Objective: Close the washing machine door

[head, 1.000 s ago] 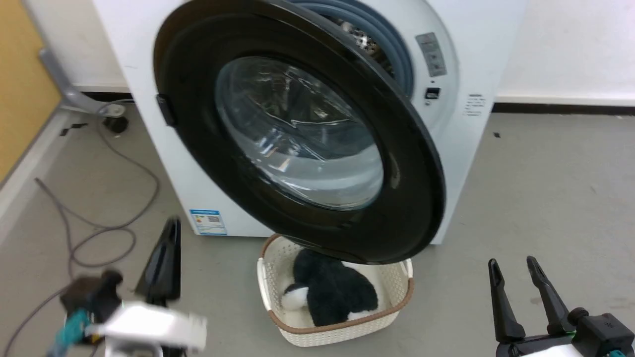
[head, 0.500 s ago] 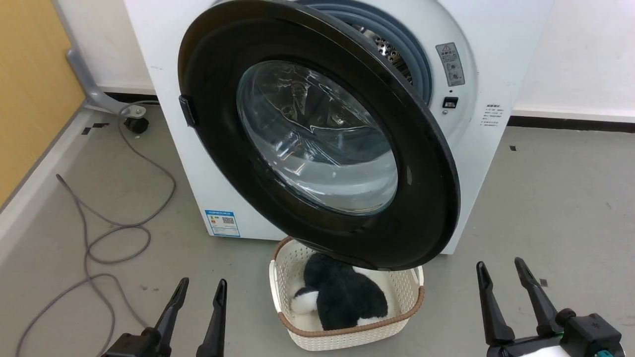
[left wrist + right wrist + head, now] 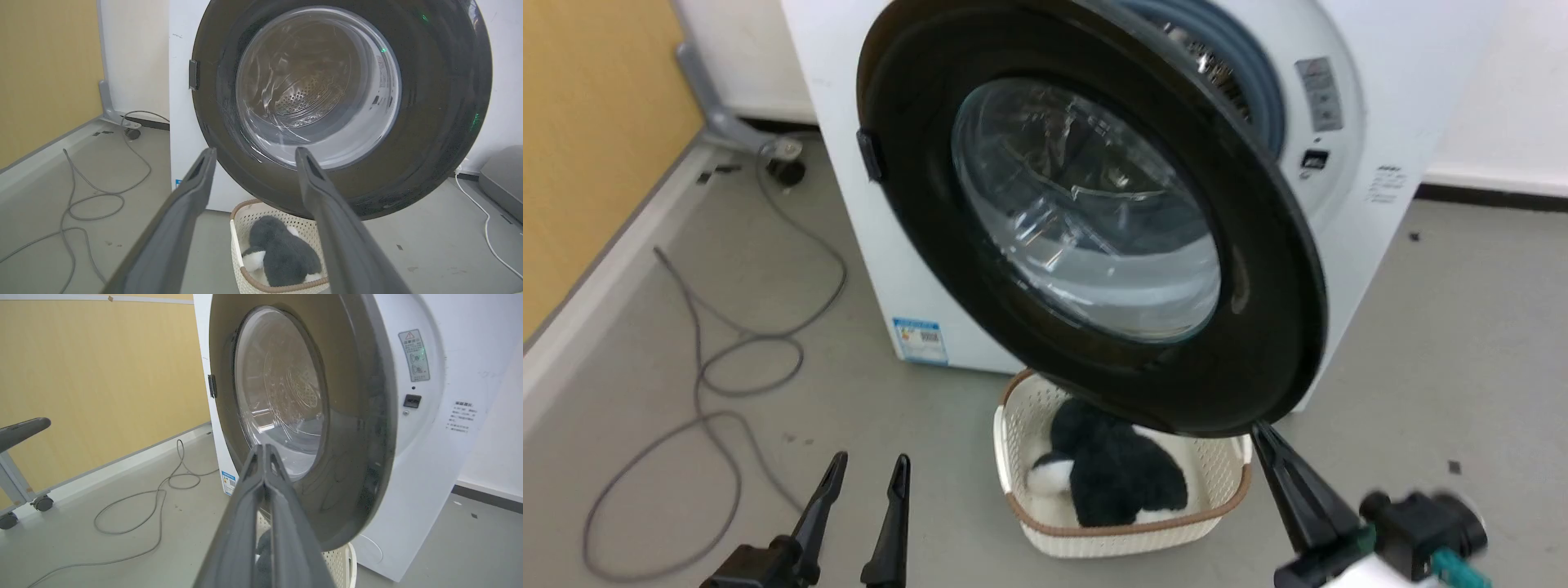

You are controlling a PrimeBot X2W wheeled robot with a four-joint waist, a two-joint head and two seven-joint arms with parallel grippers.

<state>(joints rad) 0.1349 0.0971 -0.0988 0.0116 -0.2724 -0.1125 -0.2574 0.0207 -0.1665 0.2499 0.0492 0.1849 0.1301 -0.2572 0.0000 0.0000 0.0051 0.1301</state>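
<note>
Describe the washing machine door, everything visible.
The washing machine door is a round black frame around a bulging clear glass bowl, with a small block on its left edge. It stands partly open, its right edge out from the machine, above the basket. The shut right gripper points at its lower rim; contact is unclear.
</note>
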